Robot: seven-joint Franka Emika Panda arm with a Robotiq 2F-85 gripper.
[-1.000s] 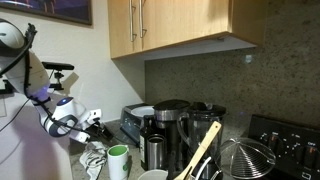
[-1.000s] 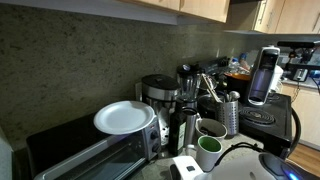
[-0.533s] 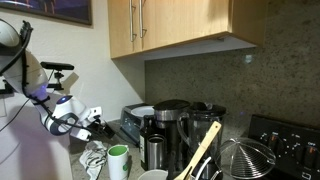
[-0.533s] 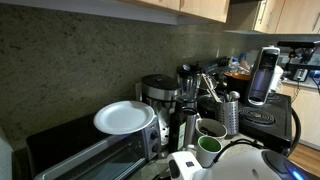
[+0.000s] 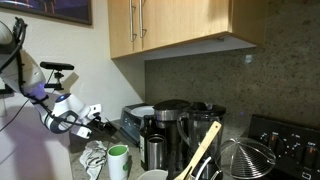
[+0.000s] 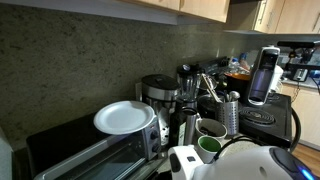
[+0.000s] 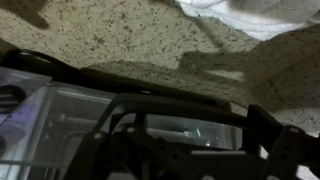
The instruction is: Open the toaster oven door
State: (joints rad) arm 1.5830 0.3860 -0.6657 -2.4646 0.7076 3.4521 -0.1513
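Gripper (image 5: pixel 96 122) has crept a bit closer to the oven (image 5: pixel 131 126) vs. a sec ago. In an exterior view the white arm (image 6: pixel 235 162) bulks larger at the bottom edge. So you're closing on the door (image 6: pixel 88 163), which looks shut. Oven sits at the counter's end near the coffee maker (image 6: pixel 160 95), plate (image 6: pixel 124 118) on top. The wrist cam shows the fingers: spread apart, holding nothing, door glass & rack right ahead. Handle contact: can't tell. Ext. views give approach only.

Dark toaster oven (image 6: pixel 55 140), glass door (image 6: pixel 97 162) closed
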